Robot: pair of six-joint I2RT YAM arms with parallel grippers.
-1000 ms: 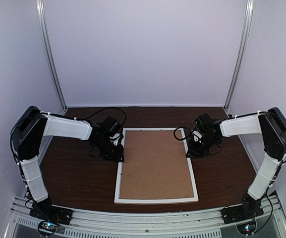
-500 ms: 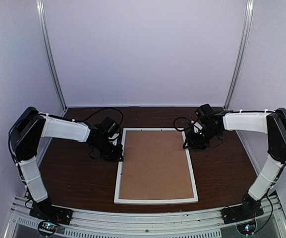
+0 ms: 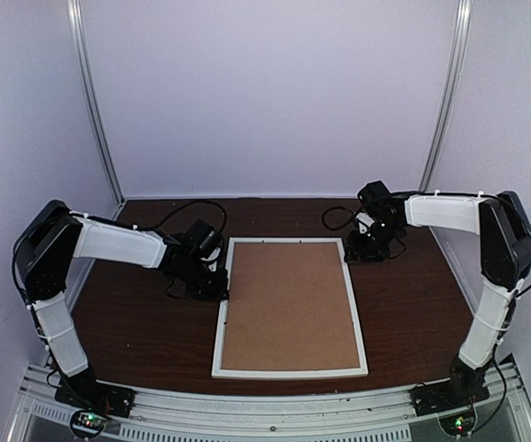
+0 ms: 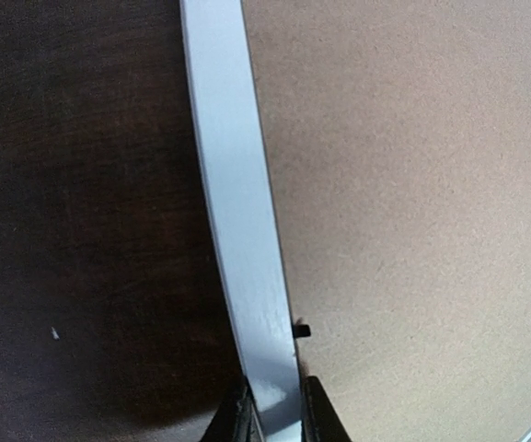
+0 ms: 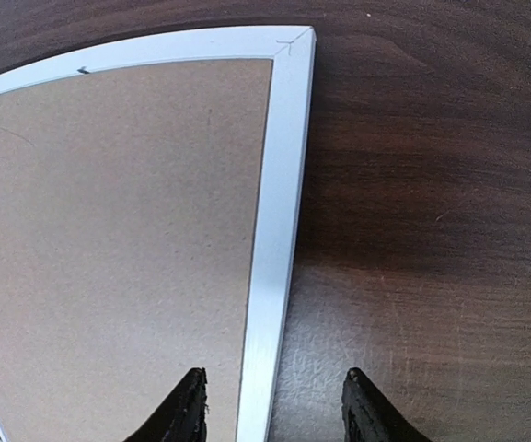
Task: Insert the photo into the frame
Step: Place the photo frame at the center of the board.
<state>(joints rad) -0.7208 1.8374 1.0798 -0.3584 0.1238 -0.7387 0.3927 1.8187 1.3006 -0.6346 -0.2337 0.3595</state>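
Note:
The frame [image 3: 221, 324] lies flat on the dark table with its brown board [image 3: 288, 304] facing up. My left gripper [image 3: 217, 287] is shut on the frame's left rail [image 4: 237, 212], one finger on each side of it at the bottom of the left wrist view [image 4: 274, 419]. My right gripper [image 3: 357, 250] is open near the frame's far right corner. Its fingers [image 5: 184, 410] stand apart on either side of the right rail [image 5: 279, 212] without touching it. The photo is out of view.
A small black tab [image 4: 302, 329] sticks out over the board by the left rail. Dark wood table [image 3: 136, 331] surrounds the frame. White walls with metal posts [image 3: 95, 110] enclose the back and sides. Cables [image 3: 339, 241] trail behind both wrists.
My right gripper has moved along the right rail toward the frame's far right corner. My left gripper has stayed on the left rail. The frame has not moved.

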